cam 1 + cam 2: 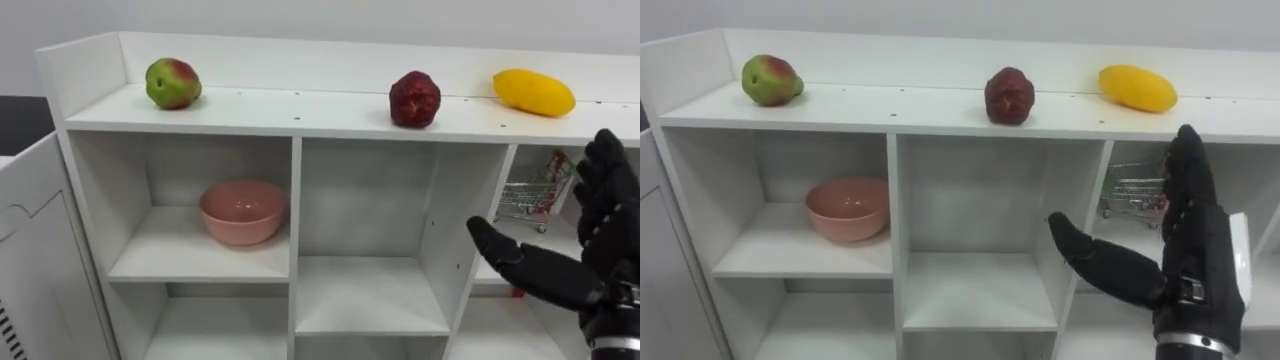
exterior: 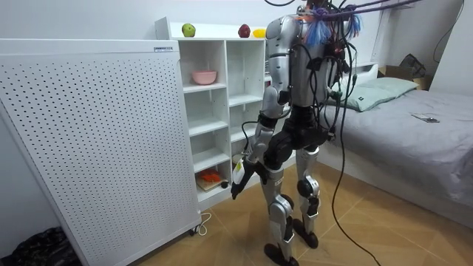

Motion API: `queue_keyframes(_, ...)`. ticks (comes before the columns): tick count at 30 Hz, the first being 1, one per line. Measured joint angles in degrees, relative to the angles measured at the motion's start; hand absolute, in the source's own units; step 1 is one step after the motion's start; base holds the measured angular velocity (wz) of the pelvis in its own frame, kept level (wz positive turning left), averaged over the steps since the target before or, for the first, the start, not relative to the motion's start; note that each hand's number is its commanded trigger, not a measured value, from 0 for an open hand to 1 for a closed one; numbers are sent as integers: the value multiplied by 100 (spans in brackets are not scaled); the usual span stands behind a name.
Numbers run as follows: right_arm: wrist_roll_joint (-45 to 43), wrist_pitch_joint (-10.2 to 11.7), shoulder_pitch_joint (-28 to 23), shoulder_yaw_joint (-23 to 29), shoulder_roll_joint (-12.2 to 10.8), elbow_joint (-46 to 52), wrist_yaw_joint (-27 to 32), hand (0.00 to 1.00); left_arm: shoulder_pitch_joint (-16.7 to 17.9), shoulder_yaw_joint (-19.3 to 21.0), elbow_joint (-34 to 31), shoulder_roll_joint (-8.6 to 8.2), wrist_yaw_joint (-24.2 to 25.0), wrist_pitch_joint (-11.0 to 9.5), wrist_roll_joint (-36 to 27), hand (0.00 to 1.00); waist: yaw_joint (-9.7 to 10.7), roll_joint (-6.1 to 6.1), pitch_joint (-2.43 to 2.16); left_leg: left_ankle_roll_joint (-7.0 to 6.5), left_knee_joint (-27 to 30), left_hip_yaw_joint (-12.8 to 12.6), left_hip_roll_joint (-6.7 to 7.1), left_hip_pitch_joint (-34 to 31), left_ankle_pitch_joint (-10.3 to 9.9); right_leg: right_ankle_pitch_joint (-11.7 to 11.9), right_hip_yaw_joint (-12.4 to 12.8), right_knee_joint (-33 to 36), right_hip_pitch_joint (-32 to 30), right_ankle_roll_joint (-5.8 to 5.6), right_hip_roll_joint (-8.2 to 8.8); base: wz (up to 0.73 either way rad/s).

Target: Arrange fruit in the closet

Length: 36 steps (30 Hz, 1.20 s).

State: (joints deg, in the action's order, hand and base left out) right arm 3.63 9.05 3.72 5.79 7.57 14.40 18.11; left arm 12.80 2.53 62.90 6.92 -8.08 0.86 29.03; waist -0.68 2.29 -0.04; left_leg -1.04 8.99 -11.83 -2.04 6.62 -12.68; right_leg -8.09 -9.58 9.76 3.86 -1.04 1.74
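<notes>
The right robot hand (image 1: 1196,250) was seen spread and empty below the yellow fruit (image 1: 1137,87), laid crosswise on the closet top (image 1: 890,105).

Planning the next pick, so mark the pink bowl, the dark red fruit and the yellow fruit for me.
pink bowl (image 1: 242,226): left eye view, on its outer front wall.
dark red fruit (image 1: 414,99): left eye view, middle of its front face.
yellow fruit (image 1: 533,92): left eye view, middle of its skin.

No legible text or numbers; small sticker (image 2: 163,49) on pegboard panel (image 2: 96,148) unreadable.
</notes>
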Motion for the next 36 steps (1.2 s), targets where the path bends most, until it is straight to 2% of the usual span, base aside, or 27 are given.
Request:
queue_keyframes(6,31,-33,648,2,295,-459,129,0,-78,-2,-2,22,30,17,46,0,-130,57,38,3,20,77,4,-6,2,0,-14,-4,-6,0,-16,3)
queue_keyframes(10,139,-31,1310,12,556,-1008,112,0,-59,-10,-6,37,99,65,44,0,-129,107,28,4,33,163,38,0,3,0,-146,-16,31,0,0,12)
queue_keyframes(12,282,-44,1482,12,657,-1288,79,0,-79,-46,-76,68,139,114,44,0,-134,135,37,2,45,218,46,0,5,0,-166,-22,49,0,12,14)
queue_keyframes(15,555,-109,1737,12,666,-1616,31,0,-81,-39,-135,78,204,152,41,0,-157,139,40,2,57,260,51,-15,5,0,-173,-23,58,-1,24,6)
queue_keyframes(20,1020,-169,2204,-2,889,-2094,14,0,-136,-43,-163,100,390,201,40,0,-276,143,39,1,95,269,53,-112,5,0,-212,-18,11,-1,25,0)
queue_keyframes(22,1145,-277,2423,-3,960,-2227,-4,0,-151,-47,-211,99,441,278,40,0,-282,142,39,2,103,280,44,-122,5,-1,-225,-13,12,-1,21,0)
queue_keyframes(25,1186,-294,2594,-5,1105,-2266,-8,0,-158,-48,-217,111,481,288,40,0,-293,146,36,2,107,307,45,-131,5,0,-250,-9,14,-1,22,4)
queue_keyframes(36,1173,-294,2713,-16,1112,-2360,-79,0,-187,-60,-221,127,480,289,40,0,-343,161,33,2,124,333,51,-146,5,-1,-266,-15,-10,-1,28,0)
